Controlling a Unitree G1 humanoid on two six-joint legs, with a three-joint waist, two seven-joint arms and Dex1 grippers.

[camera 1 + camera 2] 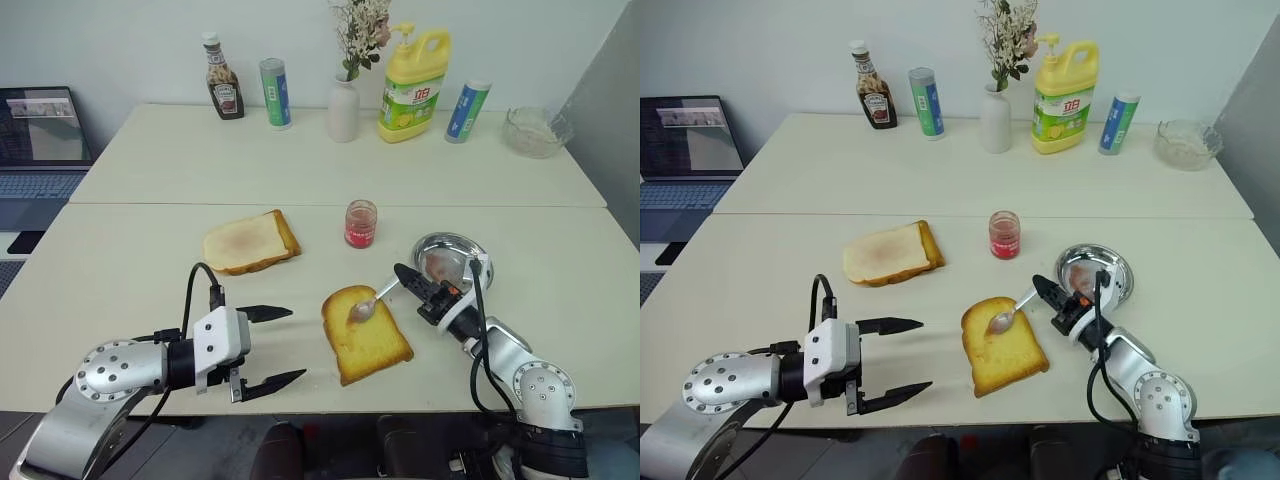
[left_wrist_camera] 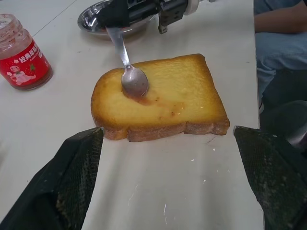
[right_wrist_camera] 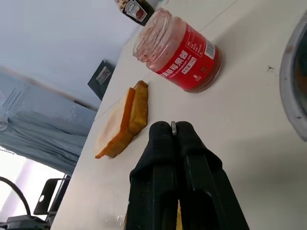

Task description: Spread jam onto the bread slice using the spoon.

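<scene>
The golden bread slice (image 1: 365,335) lies near the table's front edge, with a thin red smear of jam on its face (image 2: 158,101). The spoon (image 2: 129,72) rests bowl-down on the slice's rounded end, and my right gripper (image 1: 401,273) is shut on its handle from the right. The jam jar (image 1: 360,223) stands upright behind the slice, with no lid on it. My left gripper (image 1: 297,344) is open just left of the slice, both fingers pointing at it and nothing between them.
A paler bread slice (image 1: 250,242) lies to the left and a round steel dish (image 1: 452,256) to the right. Along the far edge stand a ketchup bottle (image 1: 223,90), two tubes, a vase, a yellow detergent bottle (image 1: 412,85) and a glass bowl (image 1: 537,131). A laptop (image 1: 40,140) sits far left.
</scene>
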